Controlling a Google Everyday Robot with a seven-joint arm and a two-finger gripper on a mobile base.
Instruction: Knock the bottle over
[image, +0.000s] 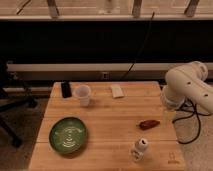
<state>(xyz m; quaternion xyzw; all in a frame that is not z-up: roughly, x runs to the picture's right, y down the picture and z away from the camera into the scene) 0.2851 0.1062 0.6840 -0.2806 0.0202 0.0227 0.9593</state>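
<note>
The bottle (140, 149) is small and pale with a white cap. It stands near the front edge of the wooden table (110, 112), right of the middle. The white robot arm (187, 87) hangs over the table's right edge, well behind and to the right of the bottle. My gripper is in view at the arm's lower end, open above the table.
A translucent plastic cup (82, 95) stands at the back left, with a dark flat object (65, 89) beside it. A small white card (116, 91) lies at the back middle. A green plate (68, 134) sits front left. A reddish-brown oblong object (148, 124) lies behind the bottle.
</note>
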